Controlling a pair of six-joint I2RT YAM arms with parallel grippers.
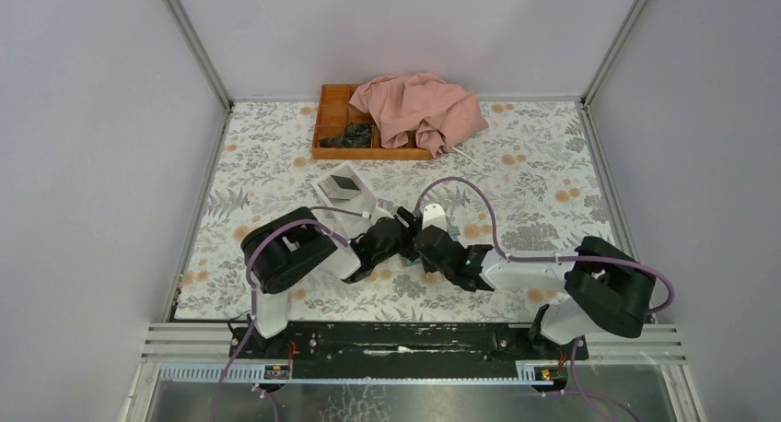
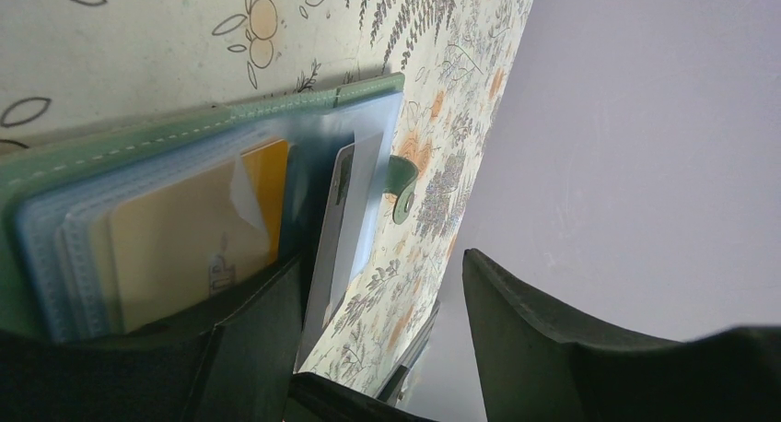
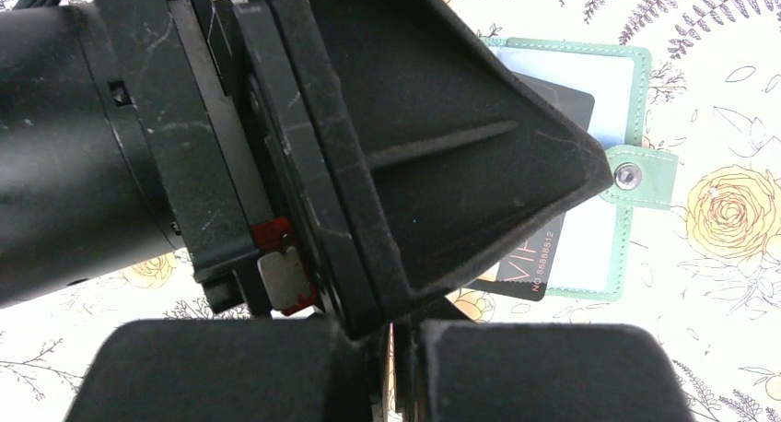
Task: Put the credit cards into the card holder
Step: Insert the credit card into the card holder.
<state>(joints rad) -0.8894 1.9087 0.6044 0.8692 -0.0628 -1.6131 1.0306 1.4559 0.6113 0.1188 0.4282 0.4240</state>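
The grey-green card holder (image 3: 635, 81) lies open on the flowered cloth, snap tab to the right; it also shows in the top view (image 1: 435, 217) and the left wrist view (image 2: 138, 141). An orange card (image 2: 184, 247) sits in its clear sleeves. A dark card marked VIP (image 3: 553, 247) slants partly into the holder and shows pale and edge-on in the left wrist view (image 2: 345, 210). My left gripper (image 2: 387, 293) is open, with one finger on the holder. My right gripper (image 3: 402, 334) is shut, seemingly on that card's near end. The two grippers meet in the top view, left (image 1: 402, 227) and right (image 1: 425, 236).
A white open box (image 1: 343, 187) with something dark grey inside stands just behind the left gripper. An orange wooden tray (image 1: 345, 123) and a pink cloth (image 1: 419, 109) lie at the back. The left gripper's finger (image 3: 433, 136) blocks much of the right wrist view.
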